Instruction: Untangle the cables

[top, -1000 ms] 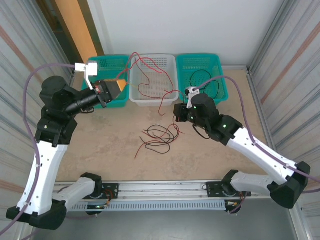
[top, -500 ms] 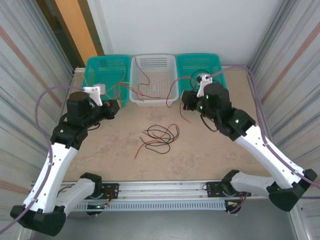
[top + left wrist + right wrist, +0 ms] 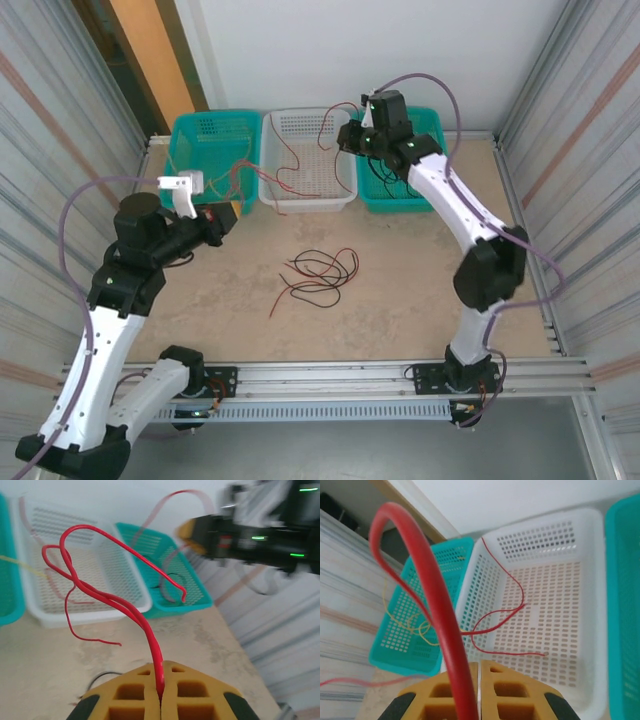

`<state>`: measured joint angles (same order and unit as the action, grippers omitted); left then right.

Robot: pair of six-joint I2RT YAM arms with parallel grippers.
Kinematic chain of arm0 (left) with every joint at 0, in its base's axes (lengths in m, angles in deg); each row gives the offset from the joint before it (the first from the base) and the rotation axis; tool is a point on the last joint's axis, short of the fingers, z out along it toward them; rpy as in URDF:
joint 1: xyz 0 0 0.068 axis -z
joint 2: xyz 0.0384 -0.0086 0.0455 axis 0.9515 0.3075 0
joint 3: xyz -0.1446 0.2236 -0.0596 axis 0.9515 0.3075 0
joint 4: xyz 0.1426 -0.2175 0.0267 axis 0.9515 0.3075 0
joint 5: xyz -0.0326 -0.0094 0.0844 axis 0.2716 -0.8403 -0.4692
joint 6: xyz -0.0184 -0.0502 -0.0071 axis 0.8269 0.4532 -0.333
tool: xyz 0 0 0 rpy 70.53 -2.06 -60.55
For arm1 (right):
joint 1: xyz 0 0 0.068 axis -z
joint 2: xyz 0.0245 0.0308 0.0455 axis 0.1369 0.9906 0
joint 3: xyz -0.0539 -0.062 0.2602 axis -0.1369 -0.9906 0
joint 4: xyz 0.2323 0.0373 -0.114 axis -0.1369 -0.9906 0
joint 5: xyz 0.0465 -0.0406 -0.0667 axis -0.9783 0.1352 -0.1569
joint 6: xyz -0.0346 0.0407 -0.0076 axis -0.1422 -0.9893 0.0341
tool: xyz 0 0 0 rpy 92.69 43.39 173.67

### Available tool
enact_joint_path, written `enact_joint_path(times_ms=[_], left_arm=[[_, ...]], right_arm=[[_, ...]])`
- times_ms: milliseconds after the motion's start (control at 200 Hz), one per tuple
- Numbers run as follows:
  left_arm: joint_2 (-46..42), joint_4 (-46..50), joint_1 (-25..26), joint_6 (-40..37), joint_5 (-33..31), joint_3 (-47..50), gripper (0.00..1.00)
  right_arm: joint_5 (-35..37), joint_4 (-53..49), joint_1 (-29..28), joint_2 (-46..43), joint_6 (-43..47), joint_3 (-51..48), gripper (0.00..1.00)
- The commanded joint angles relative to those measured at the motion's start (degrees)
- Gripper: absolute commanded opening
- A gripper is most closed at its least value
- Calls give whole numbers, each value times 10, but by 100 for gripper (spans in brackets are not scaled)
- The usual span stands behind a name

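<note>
Left gripper (image 3: 161,682): pads pinched shut on a red cable (image 3: 146,621); sits raised beside the left basket (image 3: 190,130), probably as the anchor end
Right gripper (image 3: 478,672): clamped on a red strand, apparently a separate one; raised over the white basket (image 3: 300,203), likely to draw it clear for dropping there
White basket: loose red strands inside; reds seem to be sorted here
Left basket: yellow cable (image 3: 426,639) lies in it
Tangle (image 3: 318,274): red and black loops on the table (image 3: 430,290) between the arms; not yet sorted
</note>
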<state>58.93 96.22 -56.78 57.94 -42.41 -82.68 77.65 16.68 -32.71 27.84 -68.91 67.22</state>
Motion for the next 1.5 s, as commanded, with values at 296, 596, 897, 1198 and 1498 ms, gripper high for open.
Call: enact_joint_path(times_ms=[296, 596, 897, 1198, 1498], left_arm=[[3, -71, -4, 14, 106, -72, 0], [13, -106, -4, 14, 94, -48, 0], [66, -204, -5, 18, 61, -22, 0], [221, -317, -5, 42, 27, -61, 0], [363, -356, -5, 70, 4, -139, 0]], right_arm=[[-122, -50, 39, 151, -46, 182, 54], [-50, 14, 25, -110, -18, -142, 54], [128, -43, -95, -385, -22, -430, 57], [170, -80, -139, -478, -89, -538, 57], [178, -84, -143, -492, -87, -539, 57]])
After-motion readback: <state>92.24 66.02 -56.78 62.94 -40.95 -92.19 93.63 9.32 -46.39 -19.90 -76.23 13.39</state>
